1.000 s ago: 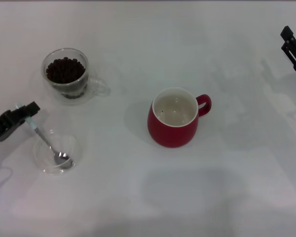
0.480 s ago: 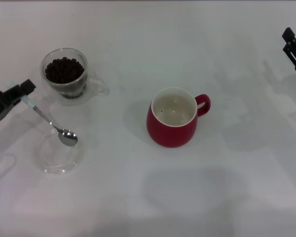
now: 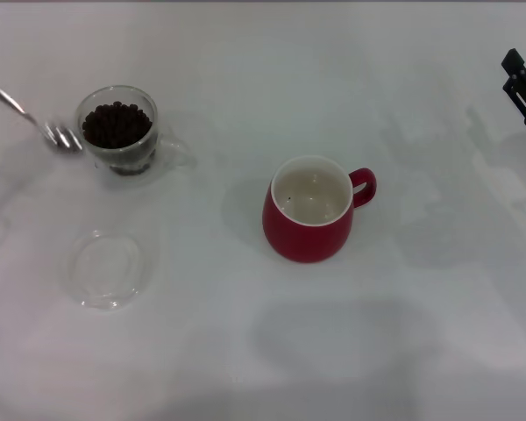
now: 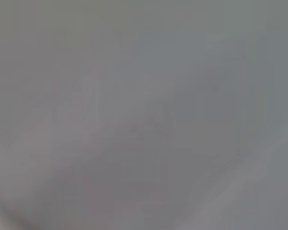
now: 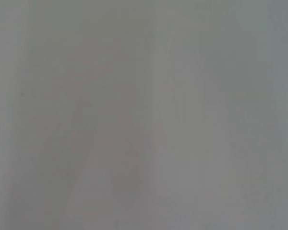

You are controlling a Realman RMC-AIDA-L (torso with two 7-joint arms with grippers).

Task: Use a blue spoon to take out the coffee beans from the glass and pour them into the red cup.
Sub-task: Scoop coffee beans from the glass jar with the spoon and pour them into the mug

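Observation:
The glass (image 3: 123, 156) with a side loop handle stands at the back left, filled with dark coffee beans (image 3: 116, 124). The blue spoon (image 3: 35, 118) shows only its silver stem and bowl, blurred in motion; the bowl hangs just left of the glass rim, and the handle runs off the left edge. My left gripper is out of view beyond that edge. The red cup (image 3: 307, 232) stands mid-table with a cream inside and its handle to the right. My right gripper (image 3: 524, 90) is parked at the far right edge. Both wrist views show only blank grey surface.
A shallow clear handleless glass dish (image 3: 105, 267) lies at the front left, below the glass, with nothing in it. The white table (image 3: 351, 351) spreads around the cup.
The spoon has been lifted out of the shallow dish and carried up and to the back left, its bowl now beside the glass. The left gripper has left the view. The right arm has not moved.

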